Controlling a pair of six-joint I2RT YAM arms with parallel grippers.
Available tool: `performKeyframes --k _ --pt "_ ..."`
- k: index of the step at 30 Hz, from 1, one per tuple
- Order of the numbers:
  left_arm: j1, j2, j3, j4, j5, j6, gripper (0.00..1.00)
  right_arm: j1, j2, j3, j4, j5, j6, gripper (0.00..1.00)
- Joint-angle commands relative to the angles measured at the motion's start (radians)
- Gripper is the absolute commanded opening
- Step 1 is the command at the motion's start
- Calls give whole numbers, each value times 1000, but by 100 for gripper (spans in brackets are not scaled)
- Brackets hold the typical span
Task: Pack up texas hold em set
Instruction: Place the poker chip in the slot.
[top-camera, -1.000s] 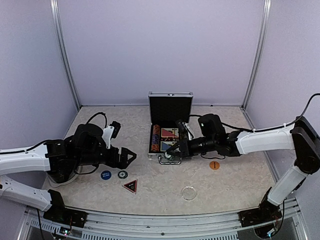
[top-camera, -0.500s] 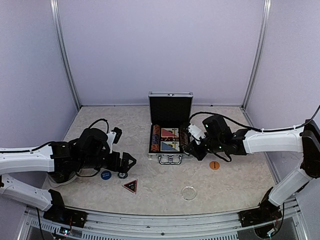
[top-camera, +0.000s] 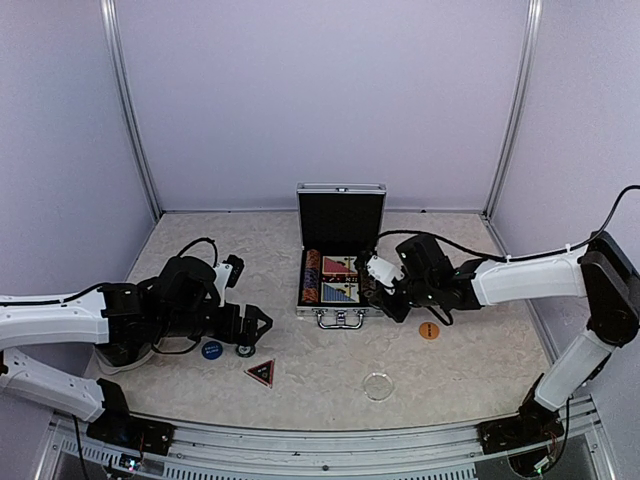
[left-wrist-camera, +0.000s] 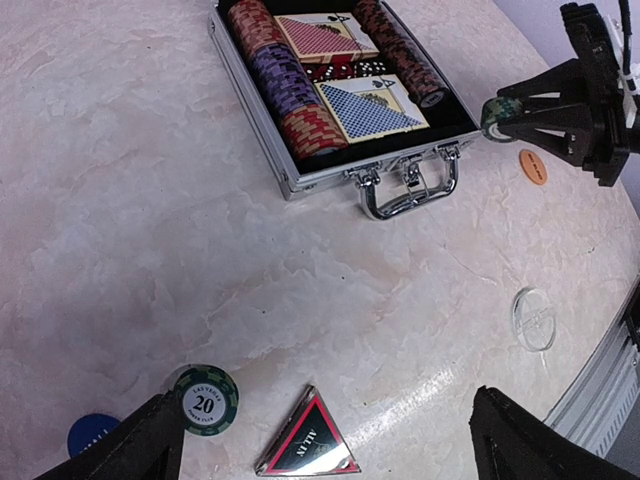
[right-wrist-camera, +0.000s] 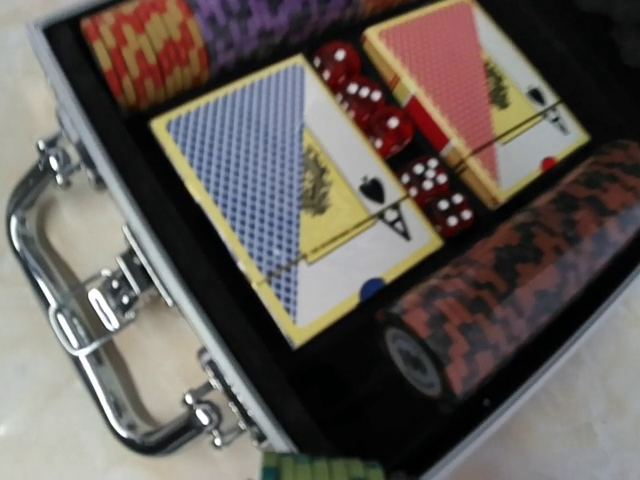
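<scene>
— State of the right pincer (left-wrist-camera: 500, 109)?
— Drawn in narrow, clamped on a short stack of green-edged chips (right-wrist-camera: 320, 467). Held edge-on just off the near right corner of the briefcase (left-wrist-camera: 262, 125).
— And the left pincer (top-camera: 262, 323)?
— Spread wide, gripping nothing, touching nothing. Poised low over a green chip (left-wrist-camera: 205, 398) marked 20, beside a round blue button (left-wrist-camera: 93, 436) and a dark, red-rimmed triangle marker (left-wrist-camera: 309, 449).
— Location and make of the case?
— Mid-table, lid upright. Silver metal frame, black lining, chromed handle (left-wrist-camera: 398, 208) and latches. Inside: ridged chip rows (left-wrist-camera: 285, 80) in red, purple and dark brown-orange. Between them a glossy blue-backed deck (right-wrist-camera: 285, 195) and red-backed deck (right-wrist-camera: 470, 85), with red dice (right-wrist-camera: 385, 125), white pips.
— Loose on the table?
— Flat orange button (left-wrist-camera: 533, 166) right of the case. Clear round disc (left-wrist-camera: 534, 318) nearer the front edge. Marbled beige tabletop (left-wrist-camera: 120, 220).
</scene>
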Motion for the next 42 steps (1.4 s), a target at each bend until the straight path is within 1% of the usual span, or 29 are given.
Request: performKeyframes --k 1,12,15,23,28,29,32,38,42 --pt "8 2 -6 6 -11 -8 99 -8 26 38 30 15 -39 0" --pt "8 34 -6 31 -3 0 99 -8 81 68 30 62 -75 0" --pt "9 38 -6 30 -11 0 99 -8 115 90 -6 71 -91 0" --pt "10 37 -15 35 -5 -2 99 -8 181 139 -56 45 -131 0" --pt "11 27 -17 30 -12 -5 99 -6 189 156 -77 13 -133 0" --pt "11 22 -19 33 -11 -5 99 -6 190 157 -78 14 -132 1" --pt "13 21 -20 32 -12 -4 99 -7 192 156 -85 65 -120 20" --pt "13 15 -25 34 -10 -7 99 -8 178 134 -78 188 -78 30" --pt "13 9 -28 43 -5 -11 99 -8 153 116 -66 217 -47 37"
